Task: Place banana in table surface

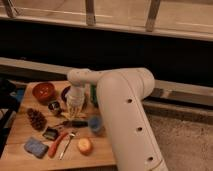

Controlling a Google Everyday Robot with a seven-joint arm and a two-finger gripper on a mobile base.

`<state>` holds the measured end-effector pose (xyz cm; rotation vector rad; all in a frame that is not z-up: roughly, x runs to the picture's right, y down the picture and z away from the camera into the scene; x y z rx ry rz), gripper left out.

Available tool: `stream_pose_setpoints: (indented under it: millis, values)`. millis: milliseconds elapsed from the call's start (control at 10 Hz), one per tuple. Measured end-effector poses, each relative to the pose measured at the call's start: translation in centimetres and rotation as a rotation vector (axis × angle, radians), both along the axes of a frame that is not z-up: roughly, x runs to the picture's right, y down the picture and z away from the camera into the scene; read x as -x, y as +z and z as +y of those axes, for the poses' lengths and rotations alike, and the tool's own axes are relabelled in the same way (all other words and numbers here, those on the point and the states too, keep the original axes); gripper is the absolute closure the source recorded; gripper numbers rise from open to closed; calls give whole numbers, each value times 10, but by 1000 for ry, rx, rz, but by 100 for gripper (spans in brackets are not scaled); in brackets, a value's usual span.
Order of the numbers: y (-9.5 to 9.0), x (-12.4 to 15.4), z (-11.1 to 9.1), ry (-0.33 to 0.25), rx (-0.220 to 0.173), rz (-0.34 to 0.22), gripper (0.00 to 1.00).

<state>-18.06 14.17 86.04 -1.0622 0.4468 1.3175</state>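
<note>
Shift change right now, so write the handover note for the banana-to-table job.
The claw hangs low over the middle of the table surface, in front of the purple bowl and left of the blue cup. Its grip state cannot be told.
The banana is probably the pale yellowish shape at the claw's tip. It cannot be told whether it is held or resting on the wood.
Done: the arm is over the table.
Left: grip and lift the banana if that is still to be done, set it down on bare wood, let go, and lift the claw away.
</note>
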Motion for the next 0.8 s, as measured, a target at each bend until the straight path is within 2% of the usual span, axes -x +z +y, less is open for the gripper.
stream_pose_setpoints:
  millis: [100, 300, 700, 800]
  values:
    - [-2, -3, -4, 2, -12, 5, 99]
    - [-11, -11, -19, 22, -59, 21, 99]
    - [-51, -30, -75, 95, -219, 51, 99]
    - [-63, -35, -91, 115, -269, 56, 99]
